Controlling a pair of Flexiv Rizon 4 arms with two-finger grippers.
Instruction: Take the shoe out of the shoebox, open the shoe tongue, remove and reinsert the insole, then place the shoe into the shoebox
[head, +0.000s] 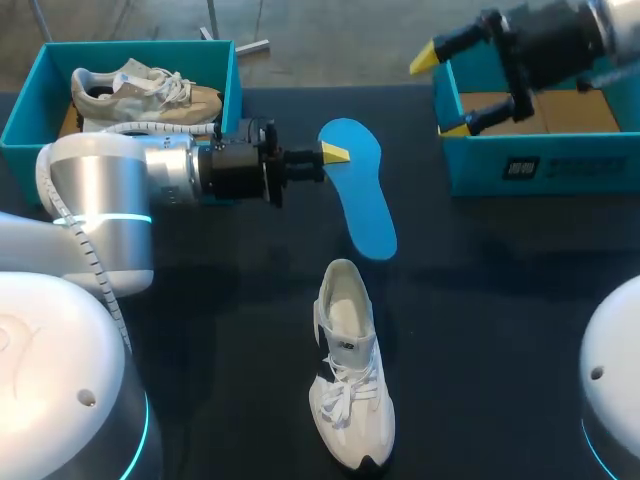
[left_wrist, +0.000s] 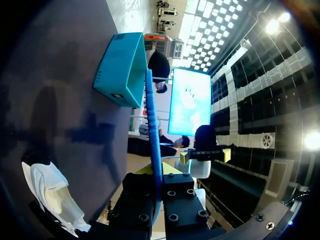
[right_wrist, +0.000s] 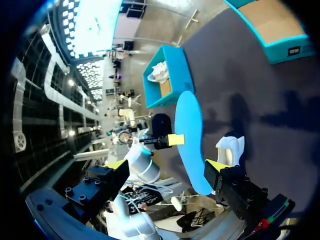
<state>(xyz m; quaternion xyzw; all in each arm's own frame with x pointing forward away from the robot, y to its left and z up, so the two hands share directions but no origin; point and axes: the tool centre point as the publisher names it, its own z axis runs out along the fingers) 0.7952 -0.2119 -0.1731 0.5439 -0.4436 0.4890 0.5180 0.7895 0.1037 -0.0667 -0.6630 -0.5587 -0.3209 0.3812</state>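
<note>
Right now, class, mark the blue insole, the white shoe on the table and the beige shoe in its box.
blue insole (head: 366, 205): head view, middle of its face.
white shoe (head: 351, 385): head view, its laces.
beige shoe (head: 165, 86): head view, its laces.

On the table (head: 500, 300) a shoe (head: 350, 380) lies in the near middle, its toe toward the near edge and its heel toward the far side. Just behind the heel is the insole (head: 365, 195), gripped at its far end between the two fingers of the left gripper (head: 335, 153), which comes in from the left, so the insole sits between the two boxes. The left box (head: 25, 120) stands at the far left with a second shoe (head: 140, 92) in it, the right box (head: 540, 165) at the far right, and the right gripper (head: 440, 93) hangs over that box's left end, well apart from the insole
</note>
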